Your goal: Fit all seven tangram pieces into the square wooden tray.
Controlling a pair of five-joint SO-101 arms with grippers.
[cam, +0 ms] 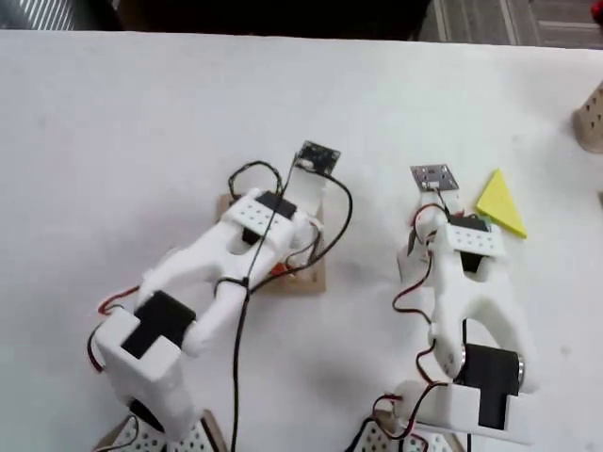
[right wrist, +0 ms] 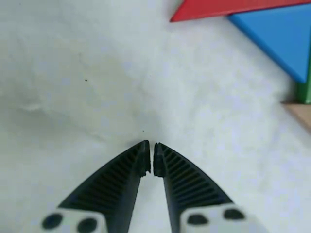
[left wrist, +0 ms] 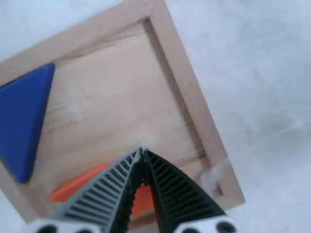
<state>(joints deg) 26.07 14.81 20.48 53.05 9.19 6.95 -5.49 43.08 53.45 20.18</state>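
My left tool (left wrist: 142,155) hangs closed and empty over the tray (left wrist: 187,97), which holds a blue triangle (left wrist: 24,116) and an orange piece (left wrist: 73,188) partly under the tool. My right tool (right wrist: 149,158), tips all but together and gripping nothing, sits above the white desk (right wrist: 73,73) near red (right wrist: 218,7), blue (right wrist: 277,34) and green (right wrist: 305,92) pieces. A yellow triangle (cam: 499,202) lies beside that arm

Open ground: the far-left part of the table (cam: 141,113), and the bare floor of the wooden tray (left wrist: 190,97) between the blue triangle (left wrist: 24,121) and the opposite rim. Obstacles: the tray's raised rim; the orange piece (left wrist: 80,187) by the closed left gripper (left wrist: 142,154); the yellow triangle (cam: 499,202) just beside the right arm; a wooden block (cam: 592,118) at the table's right edge.
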